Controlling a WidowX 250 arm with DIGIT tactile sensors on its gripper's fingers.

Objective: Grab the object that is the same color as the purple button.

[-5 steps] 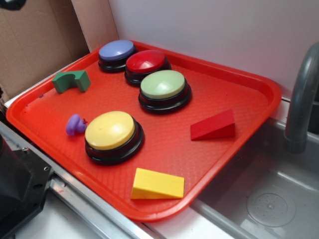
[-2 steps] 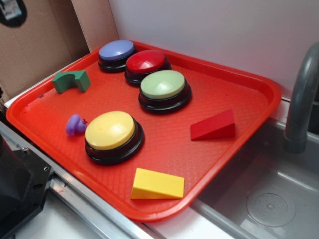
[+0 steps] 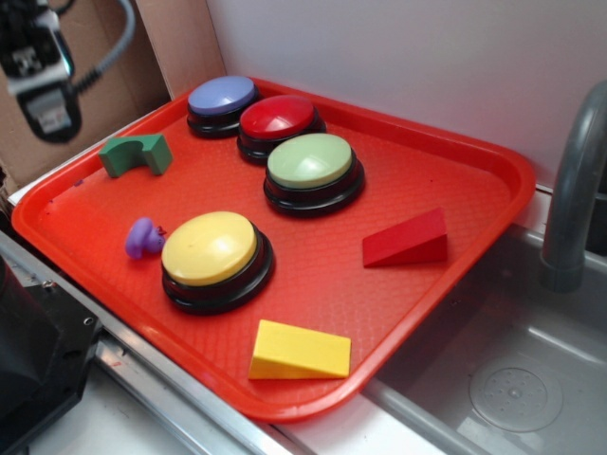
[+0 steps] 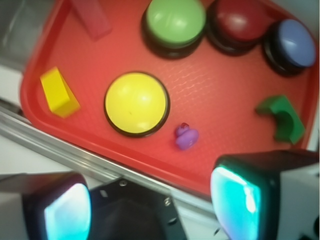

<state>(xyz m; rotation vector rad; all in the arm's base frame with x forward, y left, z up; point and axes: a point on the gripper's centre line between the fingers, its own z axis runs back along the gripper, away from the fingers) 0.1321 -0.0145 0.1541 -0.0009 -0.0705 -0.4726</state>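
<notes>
Tray [image 3: 455, 152]: red, fine woven texture. Buttons, all on black bases: lavender-blue [image 3: 222, 96], red [image 3: 277, 116], pale green [image 3: 310, 159], yellow [image 3: 209, 246]. Toy [image 3: 143, 238]: purple. Arch block [image 3: 136, 154]: dark green. Wedges: one red [image 3: 406, 240], one yellow [image 3: 299, 352]. Sink [image 3: 512, 379]: grey. Wall [image 3: 398, 47]: white. Gripper [image 4: 150, 200] pads [image 4: 232, 197]: cyan.

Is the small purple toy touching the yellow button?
Apart. The wrist view shows red tray between the purple toy and the yellow button.
</notes>
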